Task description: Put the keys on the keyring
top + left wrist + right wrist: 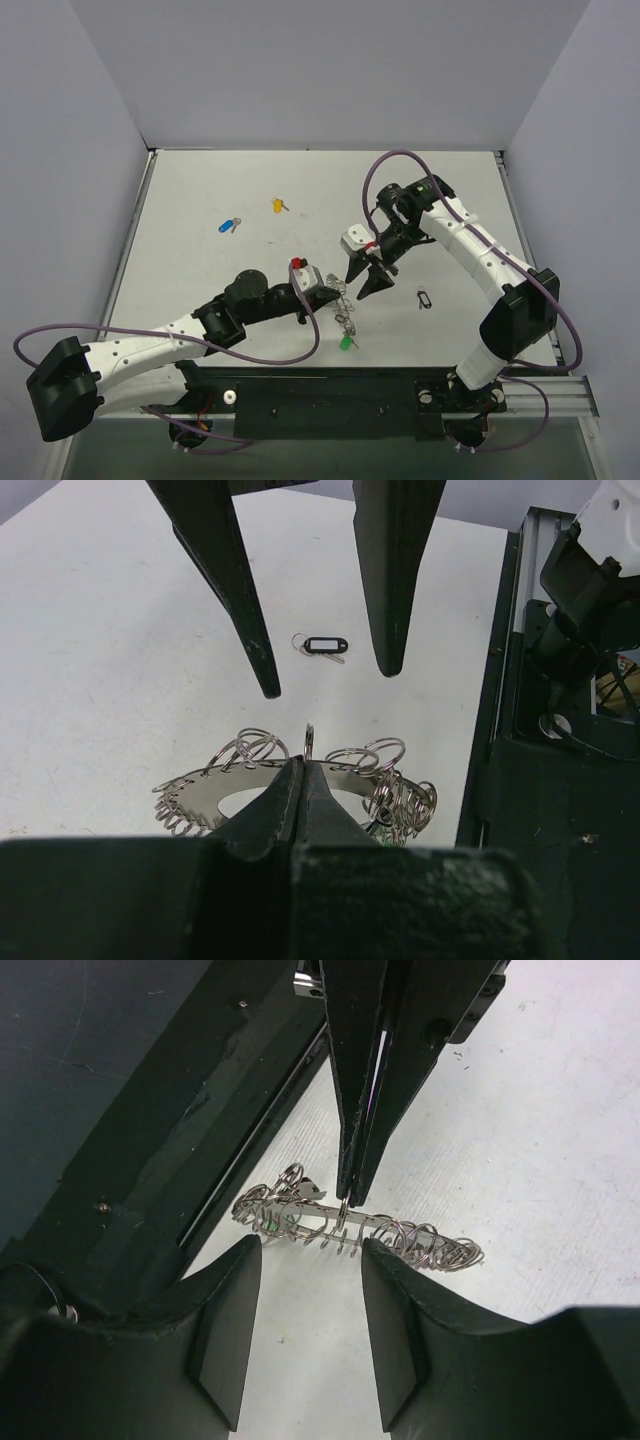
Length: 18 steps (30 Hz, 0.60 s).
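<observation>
The white arms (140,350) have black joints (243,292), purple cables (395,156), tapered black claws (356,288).

Keyring (410,1235): bright polished metal, shiny wire loops. Keys (224,226): coloured plastic heads. Tag (325,644): glossy black plastic, thin metal ring. Right gripper (329,680): matt black plastic. Table (100,630): matt white, smooth.

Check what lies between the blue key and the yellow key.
Nothing. In the top view, the stretch of table between the blue key and the yellow key is bare.
</observation>
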Tool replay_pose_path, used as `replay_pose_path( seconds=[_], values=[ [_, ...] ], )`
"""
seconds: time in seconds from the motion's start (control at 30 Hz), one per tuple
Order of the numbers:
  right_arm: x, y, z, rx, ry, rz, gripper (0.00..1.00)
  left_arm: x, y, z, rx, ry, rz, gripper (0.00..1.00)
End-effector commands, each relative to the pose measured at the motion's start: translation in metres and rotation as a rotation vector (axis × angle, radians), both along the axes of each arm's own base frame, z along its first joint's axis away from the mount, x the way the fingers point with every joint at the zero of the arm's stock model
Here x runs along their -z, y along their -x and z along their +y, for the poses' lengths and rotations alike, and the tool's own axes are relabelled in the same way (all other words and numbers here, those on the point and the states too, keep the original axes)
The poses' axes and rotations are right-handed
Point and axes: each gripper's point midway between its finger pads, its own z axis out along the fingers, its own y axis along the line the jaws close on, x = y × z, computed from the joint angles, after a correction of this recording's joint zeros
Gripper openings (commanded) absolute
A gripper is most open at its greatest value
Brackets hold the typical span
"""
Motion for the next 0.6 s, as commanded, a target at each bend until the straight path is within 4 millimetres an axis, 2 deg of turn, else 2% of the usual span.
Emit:
replay_pose_path(
  seconds=[0.0, 0.57],
  values=[
    [-0.0147, 0.0377, -0.0150, 0.014, 0.078, 0.223, 0.39, -0.0398, -0.0016, -0.0055, -0.012, 0.138, -0.034, 0.00],
    [-0.0078, 0.0373, -0.0075, 0.026, 0.113, 0.231, 0.34, -0.0446, -0.0023, -0.0103, -0.028, 0.172, -0.005, 0.00]
  ],
)
